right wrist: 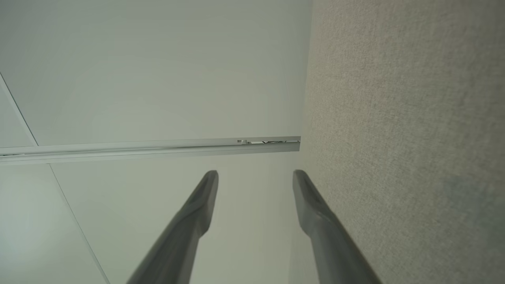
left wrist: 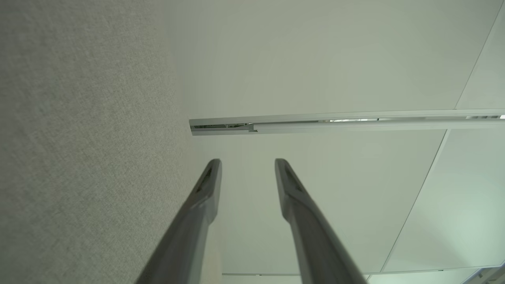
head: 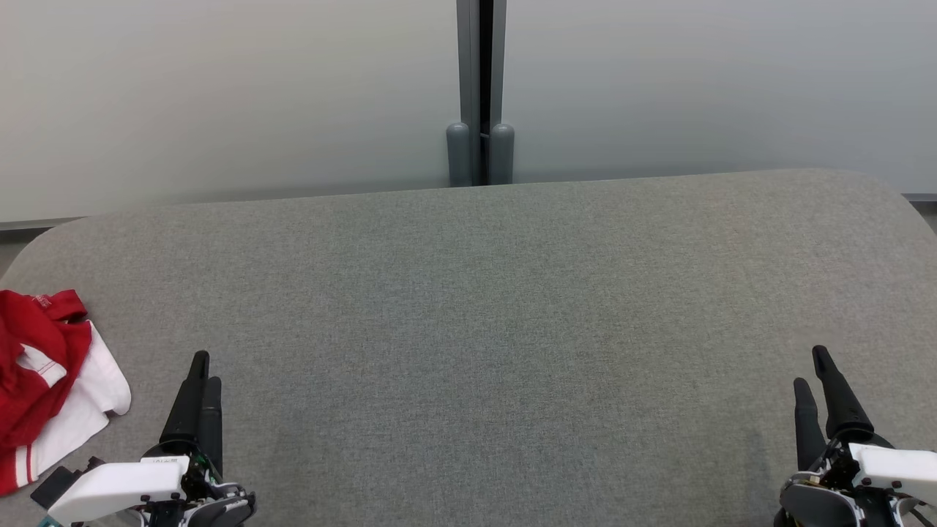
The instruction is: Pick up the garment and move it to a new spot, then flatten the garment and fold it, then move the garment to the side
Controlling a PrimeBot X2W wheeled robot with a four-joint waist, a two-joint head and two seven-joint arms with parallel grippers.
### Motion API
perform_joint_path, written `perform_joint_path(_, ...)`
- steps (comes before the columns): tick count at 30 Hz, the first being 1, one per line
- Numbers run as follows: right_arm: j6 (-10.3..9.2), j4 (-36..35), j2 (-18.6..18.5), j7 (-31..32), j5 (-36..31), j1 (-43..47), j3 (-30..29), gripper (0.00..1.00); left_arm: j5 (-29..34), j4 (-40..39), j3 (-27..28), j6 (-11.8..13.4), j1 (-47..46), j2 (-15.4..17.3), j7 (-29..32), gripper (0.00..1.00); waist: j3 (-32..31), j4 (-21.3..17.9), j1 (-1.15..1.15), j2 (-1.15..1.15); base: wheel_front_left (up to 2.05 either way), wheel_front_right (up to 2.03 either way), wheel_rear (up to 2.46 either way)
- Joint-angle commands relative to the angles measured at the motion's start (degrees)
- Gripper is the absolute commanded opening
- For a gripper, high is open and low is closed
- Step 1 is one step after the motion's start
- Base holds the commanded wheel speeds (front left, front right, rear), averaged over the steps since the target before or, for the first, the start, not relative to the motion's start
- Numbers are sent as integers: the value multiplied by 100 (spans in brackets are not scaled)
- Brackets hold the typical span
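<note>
Garment: red + white, type unclear. Crumpled heap, not flat, not folded. Red part bunched up top w/ white stitching along a seam; white part spills out on the side toward the jaws; red/white striped hem at the near end. Lies on the grey surface, off to the left of the left gripper, outside its jaws, not touching. Well apart from the right gripper. Far-left part cut off by pic edge.
</note>
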Motion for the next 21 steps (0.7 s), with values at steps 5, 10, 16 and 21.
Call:
perform_joint_path(5, 4, -163, -37, -189, -103, -157, 177, 100, 3, -172, -11, -2, -190, 45, -46, 100, 0, 2, 0, 0, 0, 0, 0)
perform_joint_path(10, 6, -210, -63, -335, -311, -204, 322, 100, 200, -288, -74, -3, -217, 104, -180, 100, -5, 5, 0, 0, 0, 0, 0)
perform_joint_path(16, 8, -319, -81, -517, -1089, -258, 371, 100, 919, -442, -355, -4, -263, 350, -524, 100, -17, 14, 0, 0, 0, 0, 0)
perform_joint_path(21, 9, -434, -84, -638, -1818, -276, 415, 100, 1549, -613, -373, -4, -294, 398, -648, 100, -26, 24, 0, 0, 0, 0, 0)
